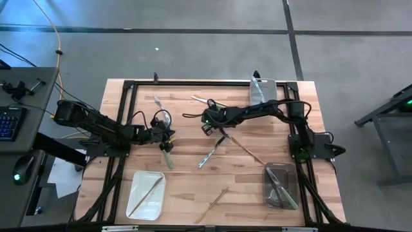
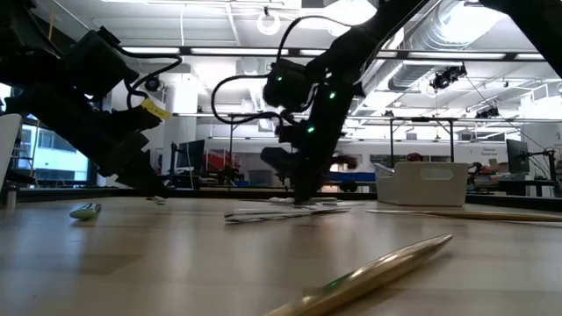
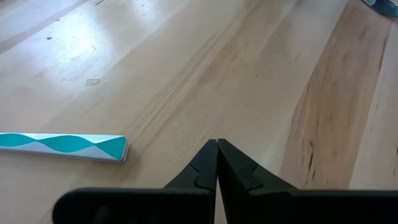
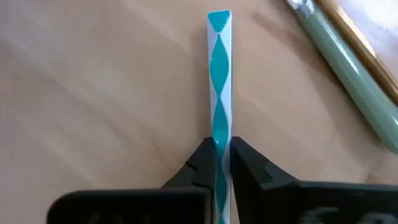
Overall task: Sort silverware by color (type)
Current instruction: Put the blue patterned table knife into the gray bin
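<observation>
My right gripper point(image 1: 220, 136) is at the table's middle, shut on a silver utensil with a teal-and-white handle point(image 1: 209, 154). The utensil runs toward the near edge. In the low view it point(image 2: 281, 211) lies flat under that gripper point(image 2: 303, 200). My left gripper point(image 1: 166, 138) is shut and empty left of the middle, just over the wood point(image 3: 217, 147). A teal-and-white handle end point(image 3: 62, 148) lies on the table beside it. A pale utensil point(image 1: 167, 158) lies just near-side of it. Gold pieces point(image 1: 248, 149) point(image 1: 212, 205) lie on the table. My right gripper pinches the teal-and-white handle point(image 4: 219, 140) between its two fingers point(image 4: 202, 163), partway along its length. The fingers come from above, one on each long side. The handle's free end point(image 4: 219, 18) points away from the fingers. The utensil still rests on the table.
A white tray point(image 1: 136, 183) with a gold piece stands near left. A dark tray point(image 1: 269, 193) with green-handled pieces stands near right. A clear tray point(image 1: 262, 85) stands at the far edge. A green handle beside a gold piece point(image 4: 348, 68) lies close to my right gripper. More utensils point(image 1: 207, 100) point(image 1: 158, 103) lie farther back.
</observation>
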Robot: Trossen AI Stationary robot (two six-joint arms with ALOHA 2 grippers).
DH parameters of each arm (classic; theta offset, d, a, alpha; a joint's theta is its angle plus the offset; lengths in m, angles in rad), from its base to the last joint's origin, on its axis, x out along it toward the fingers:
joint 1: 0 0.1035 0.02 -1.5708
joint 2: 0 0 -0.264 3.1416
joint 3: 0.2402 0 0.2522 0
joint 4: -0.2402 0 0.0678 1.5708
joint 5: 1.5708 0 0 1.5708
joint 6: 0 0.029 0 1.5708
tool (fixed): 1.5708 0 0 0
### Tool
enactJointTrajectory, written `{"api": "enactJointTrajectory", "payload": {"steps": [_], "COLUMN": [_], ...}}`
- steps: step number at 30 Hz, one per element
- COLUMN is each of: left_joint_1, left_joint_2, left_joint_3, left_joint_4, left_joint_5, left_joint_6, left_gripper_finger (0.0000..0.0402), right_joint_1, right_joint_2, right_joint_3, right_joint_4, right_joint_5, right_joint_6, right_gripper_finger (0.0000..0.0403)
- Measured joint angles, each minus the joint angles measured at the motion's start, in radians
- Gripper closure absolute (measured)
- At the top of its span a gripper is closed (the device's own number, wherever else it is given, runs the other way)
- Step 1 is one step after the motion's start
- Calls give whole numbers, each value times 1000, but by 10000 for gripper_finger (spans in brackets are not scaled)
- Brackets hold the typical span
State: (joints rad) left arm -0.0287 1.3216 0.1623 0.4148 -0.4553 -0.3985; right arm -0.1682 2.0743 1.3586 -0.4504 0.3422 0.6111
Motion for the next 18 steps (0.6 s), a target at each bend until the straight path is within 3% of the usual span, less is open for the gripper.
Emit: {"api": "enactJointTrajectory", "payload": {"steps": [6, 12, 15, 18], "left_joint_1": [-18, -40, -48, -54], "left_joint_2": [0, 0, 0, 0], "left_joint_3": [0, 0, 0, 0], "left_joint_4": [0, 1, 1, 2], "left_joint_5": [-3, -24, -29, -31], "left_joint_6": [8, 9, 9, 9], "left_gripper_finger": [401, 401, 401, 401], "right_joint_1": [1, -17, -61, -134], "right_joint_2": [-183, -375, -488, -633], "right_joint_3": [0, -9, -115, -311], "right_joint_4": [-105, -324, -253, -16], "right_joint_5": [118, 401, 480, 476], "right_joint_6": [-94, -140, -216, -361], "right_gripper_finger": [399, 401, 401, 402]}}
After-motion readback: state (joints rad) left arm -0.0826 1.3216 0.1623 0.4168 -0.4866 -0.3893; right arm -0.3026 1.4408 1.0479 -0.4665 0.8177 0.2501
